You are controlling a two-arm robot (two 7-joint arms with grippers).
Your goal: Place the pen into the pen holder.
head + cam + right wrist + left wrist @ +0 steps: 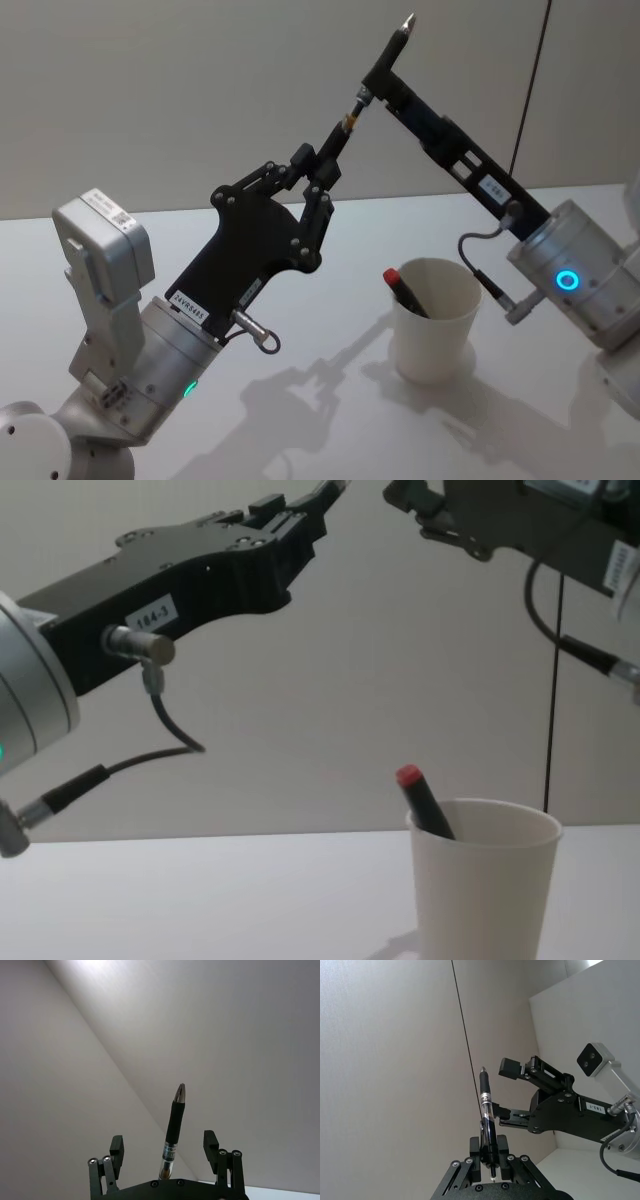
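Head view: left gripper (322,168) is pinching the lower end of the pen (378,70), holding it high in the air above the table (300,420). Right gripper (392,78) is reaching in from the right, its fingers spread on either side of the pen's upper part. The pen holder (434,320) is standing upright on the table below, right of centre, with a red-capped pen (405,290) leaning inside it.

Left wrist view: pen is standing clamped between the left fingers (475,1152); right gripper's fingers are gaping open beside it, not closed on it.

Right wrist view: pen is sitting between the spread right fingers (116,1147), apart from both.

Chest view: pen holder (485,885) is sitting on the table, the red-capped pen poking above its rim.
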